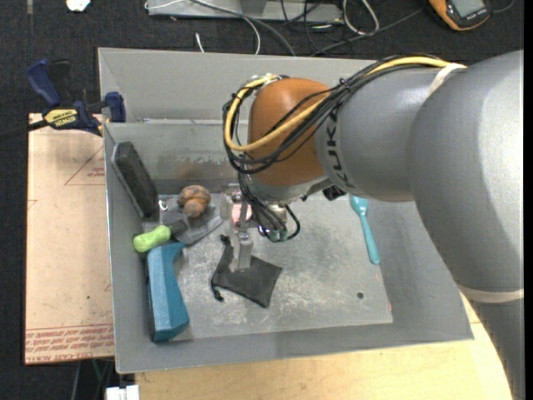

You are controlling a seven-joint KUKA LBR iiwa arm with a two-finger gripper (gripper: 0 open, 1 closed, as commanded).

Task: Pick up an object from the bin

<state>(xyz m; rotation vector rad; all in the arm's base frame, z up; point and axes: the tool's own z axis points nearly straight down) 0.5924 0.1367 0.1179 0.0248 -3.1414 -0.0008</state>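
Robotics lab, by look of it. Big grey KUKA-branded arm (433, 132) reaching into grey metal bin (166, 82). Dark carpet (50, 48) beyond, loose black cables (333, 11) trailing across it, orange handheld device (456, 0) lying at far corner.

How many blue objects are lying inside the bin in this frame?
2. A long blue block lies at the view's lower left, beside a green cylinder. A light-blue plastic utensil lies on the right, its upper end under the arm. The arm may hide others.

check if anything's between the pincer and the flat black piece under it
Nothing visible does. The pincer hangs right over the flat black piece; the brown ball and green handle lie off to the view's left.
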